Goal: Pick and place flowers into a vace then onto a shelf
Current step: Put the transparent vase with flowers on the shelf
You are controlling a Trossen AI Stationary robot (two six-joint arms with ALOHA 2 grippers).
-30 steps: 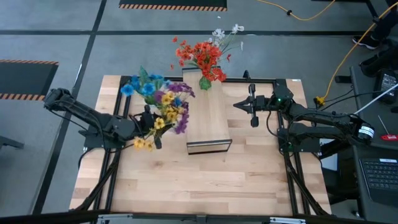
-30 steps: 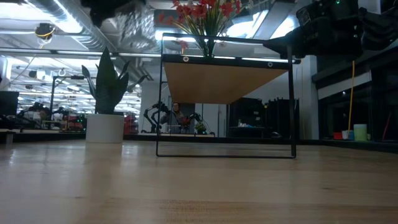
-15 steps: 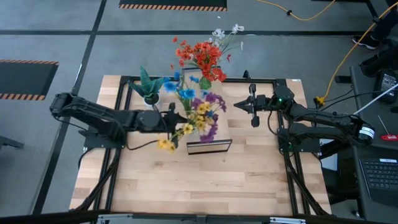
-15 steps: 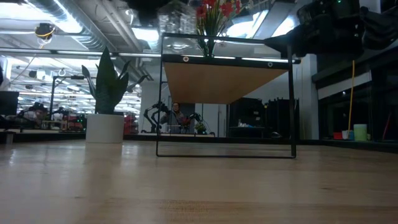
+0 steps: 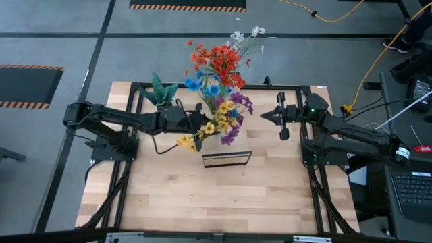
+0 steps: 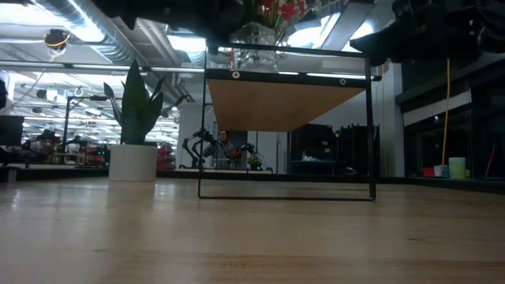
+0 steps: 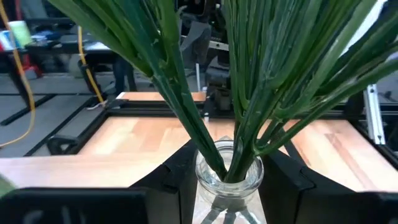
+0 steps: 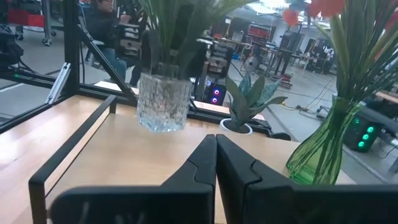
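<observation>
Over the last second the mixed bunch of flowers (image 5: 217, 113) in its clear glass vase (image 8: 163, 101) had travelled from the left side of the table across to the shelf (image 5: 226, 138), carried by the left gripper (image 5: 194, 123), while the right arm barely shifted. The vase hung just above the shelf's near-left part (the right wrist view showed a gap beneath its base, so it was not yet set down), its green stems (image 7: 205, 93) fanning upward. The left gripper's fingers (image 7: 283, 180) clasped the vase on both sides. Farther along the same shelf stood the green vase (image 8: 323, 155) of red-orange flowers (image 5: 217, 61), already placed. The right gripper (image 5: 282, 118) waited beside the shelf's right edge, fingers pressed together and empty. Judging by this, filling was done and one vase delivered; what remained was lowering this second vase onto the planks and letting go. The potted green plant (image 5: 160, 92) stood off behind the left arm.
</observation>
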